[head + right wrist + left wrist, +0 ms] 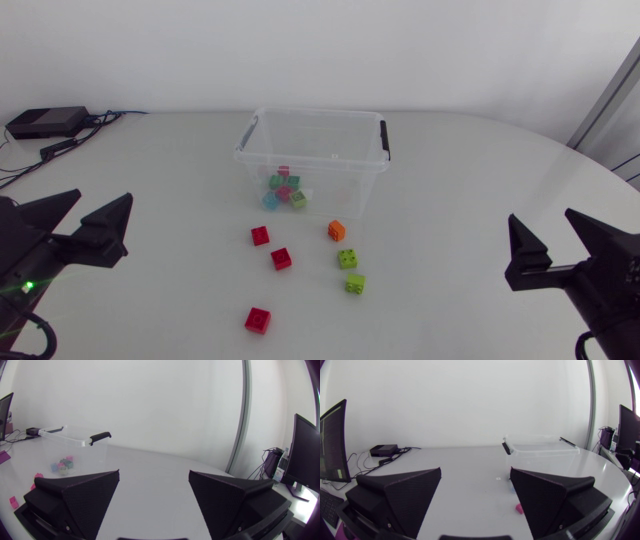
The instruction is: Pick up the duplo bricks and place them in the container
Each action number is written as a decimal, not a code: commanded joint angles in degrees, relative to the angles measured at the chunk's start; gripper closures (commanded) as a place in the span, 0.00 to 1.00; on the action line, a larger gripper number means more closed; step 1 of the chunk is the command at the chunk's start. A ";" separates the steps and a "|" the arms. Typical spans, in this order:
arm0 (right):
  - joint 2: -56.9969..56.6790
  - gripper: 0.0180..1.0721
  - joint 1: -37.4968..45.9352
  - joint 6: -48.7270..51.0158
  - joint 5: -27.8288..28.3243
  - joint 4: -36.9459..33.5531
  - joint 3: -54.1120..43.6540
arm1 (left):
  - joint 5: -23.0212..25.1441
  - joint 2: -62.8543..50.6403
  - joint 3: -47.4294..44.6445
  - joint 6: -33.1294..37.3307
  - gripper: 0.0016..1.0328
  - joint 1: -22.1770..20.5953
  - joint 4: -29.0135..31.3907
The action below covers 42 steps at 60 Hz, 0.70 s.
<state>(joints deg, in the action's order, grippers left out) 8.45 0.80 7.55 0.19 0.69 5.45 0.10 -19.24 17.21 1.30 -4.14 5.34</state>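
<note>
Biggest first: white counter (470, 190), carrying everything. At mid-back, clear container (330, 165), open top, no lid, black handle at each end, long axis running side to side across the head view. Inside it, a small cluster of bricks (284, 187) (green, pink, blue, lime, as far as readable through the wall).

Left fingers (108, 222) and right fingers (524, 258) raised at opposite sides of the counter, both pairs spread wide with nothing between them, tips aimed in toward the middle.

Relation that matters: six loose bricks just in front of the container, between the two arms and well apart from both.
- Left of centre: rear red brick (260, 235), middle red brick (281, 258), front red brick (258, 319).
- Right of centre: orange brick (336, 230), rear green brick (348, 259), front green brick (355, 283).

Judging by that split: reds nearer the left arm, greens nearer the right, orange close to even (slightly right).

No real long axis on any of them: squat, near-square blocks, studs up. Most turned on the diagonal to the counter edge, so probably needing some wrist rotation to square the fingers onto two flat faces. After that, a short carry back and over the near rim.
</note>
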 commanded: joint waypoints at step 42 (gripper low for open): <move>40.33 0.05 -10.11 -3.86 -0.98 -15.72 26.28 | 0.34 -47.82 23.22 -5.26 0.07 -24.95 25.07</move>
<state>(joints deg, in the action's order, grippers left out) 47.33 -8.54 6.55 -0.82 -14.11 30.22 0.56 -63.61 37.30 0.84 -26.52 27.73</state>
